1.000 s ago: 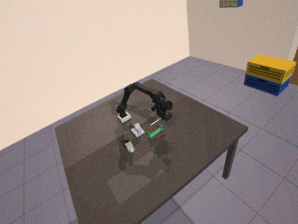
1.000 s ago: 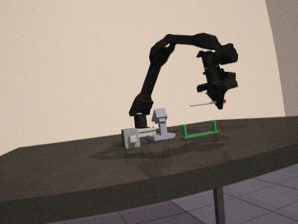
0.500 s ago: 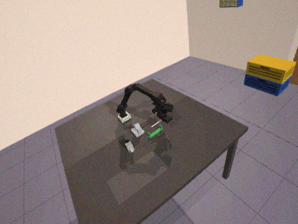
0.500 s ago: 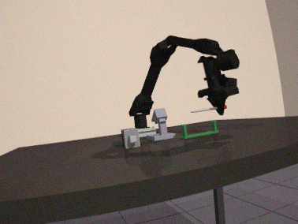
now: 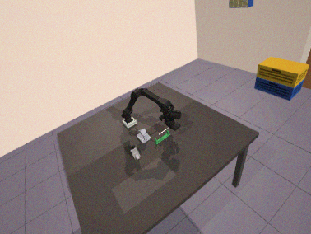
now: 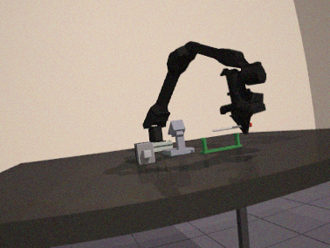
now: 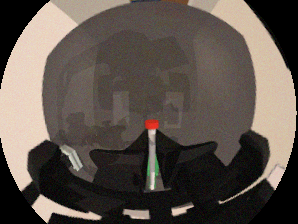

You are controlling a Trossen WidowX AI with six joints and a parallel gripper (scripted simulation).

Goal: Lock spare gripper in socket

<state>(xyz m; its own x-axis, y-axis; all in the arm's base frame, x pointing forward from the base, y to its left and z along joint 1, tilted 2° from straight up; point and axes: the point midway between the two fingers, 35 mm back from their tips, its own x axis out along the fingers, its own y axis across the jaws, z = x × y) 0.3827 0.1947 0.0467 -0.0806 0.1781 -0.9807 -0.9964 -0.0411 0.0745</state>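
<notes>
1. The claw (image 6: 244, 126) is closed on the pin (image 6: 227, 128), gripping it near its red-tipped end.
2. The pin lies roughly level, just above the right post of the green rack (image 6: 221, 145), clear of the surface (image 6: 271, 161).
3. The grey socket stand (image 6: 178, 139) sits left of the rack.
4. The spare gripper (image 6: 145, 153) rests further left, on the surface.

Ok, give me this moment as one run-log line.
fingers: shut on lock pin | pin: out of socket, above green rack | socket mount: empty | spare gripper: undocked on table
</notes>
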